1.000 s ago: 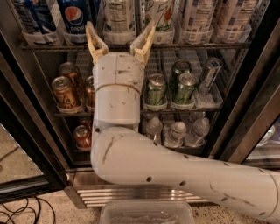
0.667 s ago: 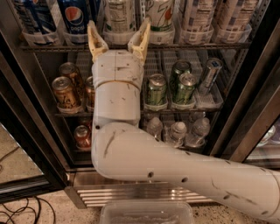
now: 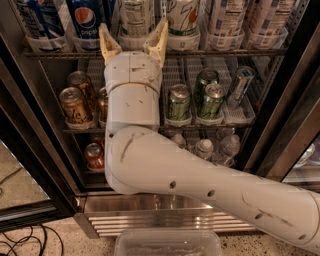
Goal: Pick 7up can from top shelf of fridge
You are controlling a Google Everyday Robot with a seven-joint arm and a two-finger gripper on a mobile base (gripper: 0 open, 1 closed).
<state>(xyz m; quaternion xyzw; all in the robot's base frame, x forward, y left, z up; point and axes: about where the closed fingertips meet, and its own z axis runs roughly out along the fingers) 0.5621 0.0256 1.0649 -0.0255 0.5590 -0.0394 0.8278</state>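
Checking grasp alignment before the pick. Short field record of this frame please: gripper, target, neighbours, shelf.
top shelf: wire rack, upright cans in clear trays
gripper: open, pointing up, tips at the top shelf front edge, holding nothing
7up can: upright, logo facing out, just right of the gripper
white can: directly behind the gripper gap, brand not readable
Pepsi can: left of the gripper
alignment: gripper centred on the white can, not the 7up can

"pepsi" and its round logo stand on the blue can [image 3: 85, 21] just left of the gripper [image 3: 133, 42], whose spread fingers reach up at the top shelf [image 3: 225, 51]. Just right of it, the 7up can [image 3: 183, 20] shows a white "7". The white can [image 3: 135, 15] above the fingers carries fine print too small to read
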